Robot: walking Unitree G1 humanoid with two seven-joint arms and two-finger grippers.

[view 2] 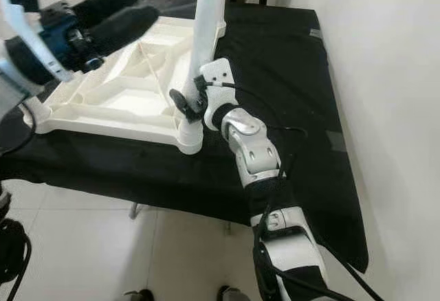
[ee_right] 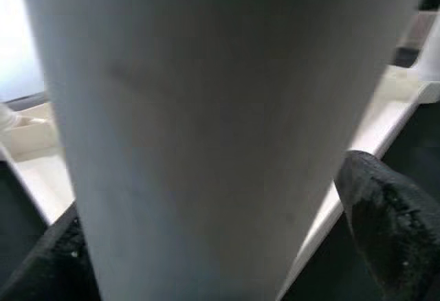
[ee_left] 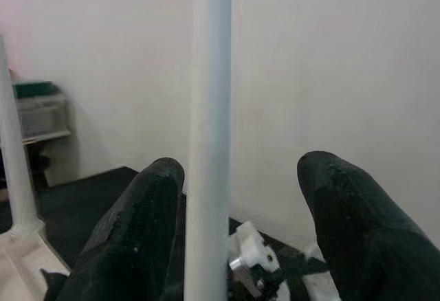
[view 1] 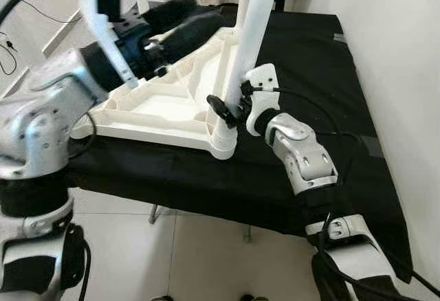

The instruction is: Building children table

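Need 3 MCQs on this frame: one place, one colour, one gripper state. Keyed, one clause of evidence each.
1. Where does the right gripper sit?
A. low on the white leg, near the corner socket
B. on the floor
C. at the tabletop's far edge
2. What colour is the cloth under the upturned tabletop?
A. white
B. black
C. red
3. How are the left gripper fingers?
A. clamped flat together
B. spread, with a leg ahead of them
C. holding a screwdriver

Key: A, its fingers flank the leg just above the socket; B, black fabric drapes the bench; B, wrist view shows gaps beside the leg.

A plain room: white wall, tiled floor, black-draped table.
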